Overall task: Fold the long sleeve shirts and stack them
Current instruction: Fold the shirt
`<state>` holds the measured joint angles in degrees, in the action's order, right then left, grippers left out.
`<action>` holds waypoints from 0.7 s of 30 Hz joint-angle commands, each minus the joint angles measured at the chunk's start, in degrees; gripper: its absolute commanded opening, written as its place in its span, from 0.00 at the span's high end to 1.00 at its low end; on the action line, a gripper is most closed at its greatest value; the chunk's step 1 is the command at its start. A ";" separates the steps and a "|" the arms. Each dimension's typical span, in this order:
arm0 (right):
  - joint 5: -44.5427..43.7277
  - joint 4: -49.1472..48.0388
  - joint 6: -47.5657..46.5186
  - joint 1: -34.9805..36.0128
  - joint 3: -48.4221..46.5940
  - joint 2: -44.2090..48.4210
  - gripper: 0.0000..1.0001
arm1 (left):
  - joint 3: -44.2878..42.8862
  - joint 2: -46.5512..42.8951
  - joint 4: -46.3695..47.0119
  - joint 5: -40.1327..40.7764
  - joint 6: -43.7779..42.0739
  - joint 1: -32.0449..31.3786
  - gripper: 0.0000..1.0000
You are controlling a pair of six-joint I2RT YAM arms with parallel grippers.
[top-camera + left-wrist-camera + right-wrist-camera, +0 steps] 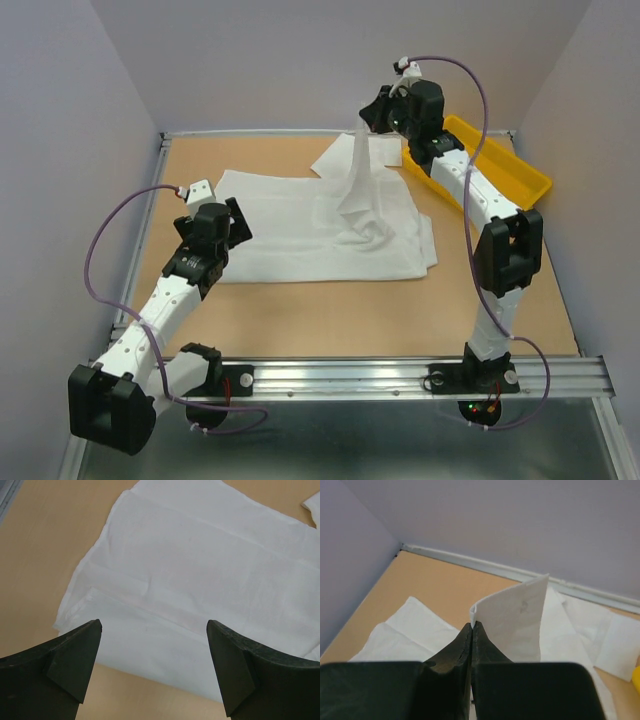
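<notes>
Across table [300,310], shirt [290,235] long axis left-right, right gripper [472,625] pinching it raised, left gripper [154,624] spread

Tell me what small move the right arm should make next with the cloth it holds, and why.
Probably the right gripper should carry its pinched strip leftward over the flat part of the shirt and lower it there. Its jaws are shut on the cloth, raised above the table, while the left gripper hangs open over the shirt's left edge, holding nothing.

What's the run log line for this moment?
right fingers: shut on shirt, fabric raised | left fingers: open, above shirt edge
</notes>
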<state>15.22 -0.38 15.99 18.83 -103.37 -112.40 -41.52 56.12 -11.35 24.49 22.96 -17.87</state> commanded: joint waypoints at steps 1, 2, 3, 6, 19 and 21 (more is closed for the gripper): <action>-2.65 -0.41 -7.46 -0.11 -3.94 2.45 0.99 | -0.41 -0.40 1.16 1.88 -0.11 0.29 0.02; -3.44 -0.41 -8.25 -0.11 -4.64 2.62 0.99 | -0.41 -0.40 1.07 1.96 -0.11 0.38 0.02; -5.45 -0.32 -8.69 -0.11 -5.08 2.71 0.99 | -0.41 -0.31 1.07 1.96 -0.02 0.38 0.02; -8.01 -0.32 -10.80 -0.11 -6.49 3.15 0.99 | -0.41 -0.40 0.81 2.14 0.15 0.38 0.02; -6.71 0.03 -25.21 -0.11 -15.10 1.30 0.99 | -0.32 -0.40 0.46 2.67 0.24 0.38 0.02; -4.69 0.12 -26.35 -0.11 -14.67 2.09 0.99 | -0.32 -0.40 0.37 2.67 0.33 0.38 0.01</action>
<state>8.95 1.83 -4.54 18.79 -115.37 -110.85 -41.52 56.12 -11.40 25.43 23.00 -17.87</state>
